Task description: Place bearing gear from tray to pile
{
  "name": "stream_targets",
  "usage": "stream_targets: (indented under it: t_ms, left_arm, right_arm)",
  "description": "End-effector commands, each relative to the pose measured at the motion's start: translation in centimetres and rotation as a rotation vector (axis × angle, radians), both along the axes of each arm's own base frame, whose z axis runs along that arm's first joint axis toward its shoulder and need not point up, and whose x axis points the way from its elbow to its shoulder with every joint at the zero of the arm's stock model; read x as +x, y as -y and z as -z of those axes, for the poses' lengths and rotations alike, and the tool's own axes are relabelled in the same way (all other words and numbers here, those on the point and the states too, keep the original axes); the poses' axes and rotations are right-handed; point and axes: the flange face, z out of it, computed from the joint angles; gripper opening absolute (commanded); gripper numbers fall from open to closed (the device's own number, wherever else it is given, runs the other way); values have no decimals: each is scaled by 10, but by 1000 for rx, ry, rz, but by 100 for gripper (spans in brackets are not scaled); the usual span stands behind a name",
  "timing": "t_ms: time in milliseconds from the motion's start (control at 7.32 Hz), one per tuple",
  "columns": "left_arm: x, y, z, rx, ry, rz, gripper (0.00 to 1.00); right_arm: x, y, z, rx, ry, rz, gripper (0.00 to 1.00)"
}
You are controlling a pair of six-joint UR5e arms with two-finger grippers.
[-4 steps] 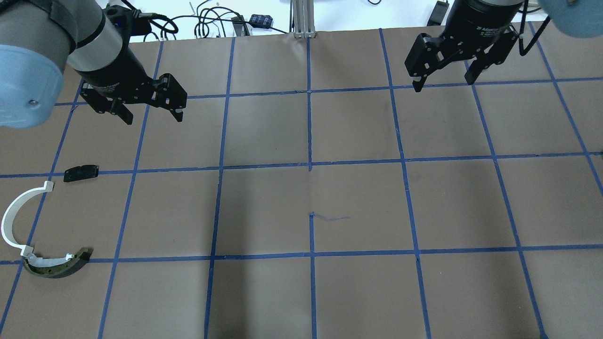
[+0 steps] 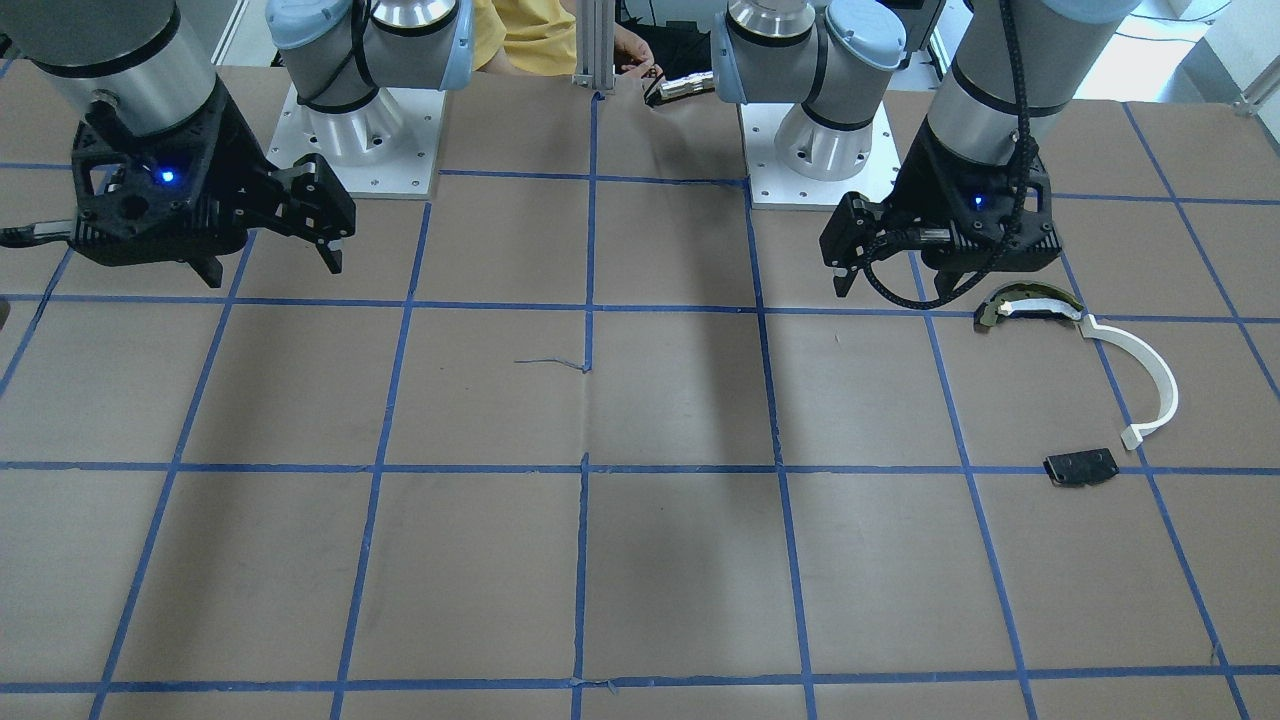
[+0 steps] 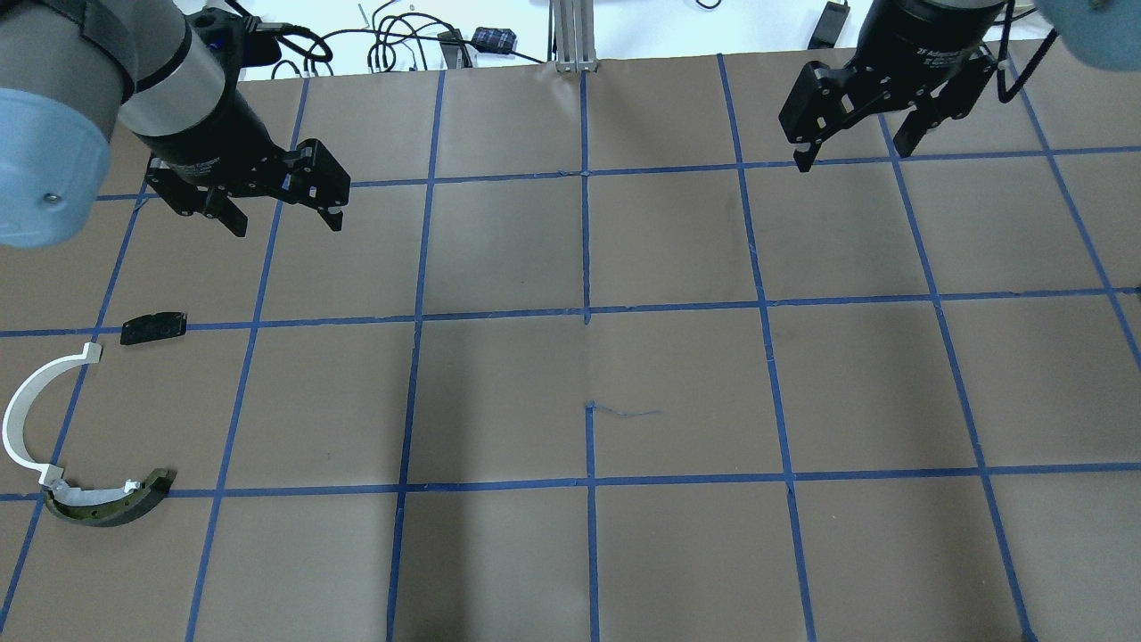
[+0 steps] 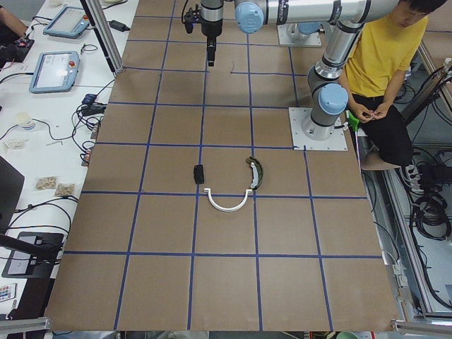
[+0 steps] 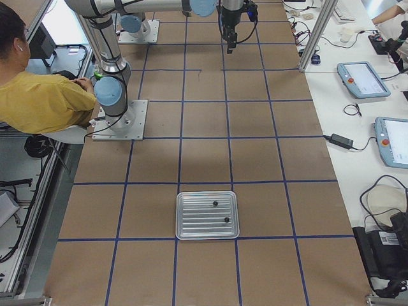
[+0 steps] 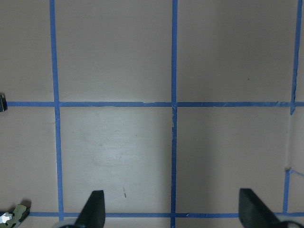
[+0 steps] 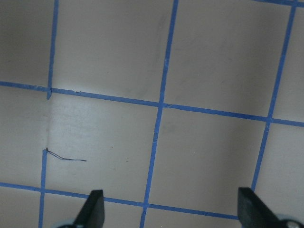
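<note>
The pile lies at the table's left: a white arc strip (image 3: 20, 406), a dark-and-tan curved piece (image 3: 107, 508) and a flat black plate (image 3: 153, 327). They also show in the front view: the arc (image 2: 1160, 385), the curved piece (image 2: 1020, 300) and the plate (image 2: 1080, 467). A ribbed metal tray (image 5: 191, 223) shows only in the right side view, with two small dark parts (image 5: 215, 204) in it, too small to name. My left gripper (image 3: 287, 223) is open and empty above the table, beyond the plate. My right gripper (image 3: 851, 158) is open and empty at the far right.
The table is brown paper with a blue tape grid (image 3: 586, 312). A post (image 3: 570, 36) and cables stand at the far edge. A person in yellow (image 4: 381, 63) sits behind the robot bases. Tablets (image 5: 363, 80) lie on the side bench.
My right gripper has moved a little to the right and toward the far edge. My left gripper has stayed in place. Both stay open.
</note>
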Motion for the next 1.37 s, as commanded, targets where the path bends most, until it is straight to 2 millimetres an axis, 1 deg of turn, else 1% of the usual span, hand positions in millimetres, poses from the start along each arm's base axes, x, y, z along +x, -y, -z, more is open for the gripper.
stream_targets:
  t_ms: [0, 137, 273, 410, 547, 683, 820, 957, 1093, 1230]
  left_arm:
    - [-1, 0, 1, 0, 0, 2, 100]
    - [-1, 2, 4, 5, -1, 2, 100]
    - [-2, 1, 2, 0, -7, 4, 100]
    - [-2, 1, 4, 5, -4, 3, 100]
    - [-2, 2, 5, 6, -3, 3, 100]
    - [-2, 1, 5, 6, -1, 3, 100]
    - [-1, 2, 5, 9, 0, 3, 100]
    - [-3, 1, 6, 8, -9, 5, 100]
    - [-2, 2, 7, 11, -3, 3, 100]
    - [-2, 3, 8, 11, -3, 3, 100]
  right_arm:
    - [-117, 7, -3, -21, -2, -15, 100]
    - [-192, 8, 12, -4, 16, 48, 100]
    - [-256, 15, 40, 21, 16, 99, 100]
    - [-326, 15, 71, 25, 8, -5, 100]
    - [-391, 10, 114, 50, 44, -20, 100]
    - [-450, 7, 165, 57, 49, -75, 100]
    - [-497, 8, 196, 8, -22, -121, 100]
    - [-523, 6, 223, -1, -41, -108, 100]
    - [-558, -7, 253, 19, -80, -71, 100]
    - [-577, -11, 279, 15, -92, -53, 100]
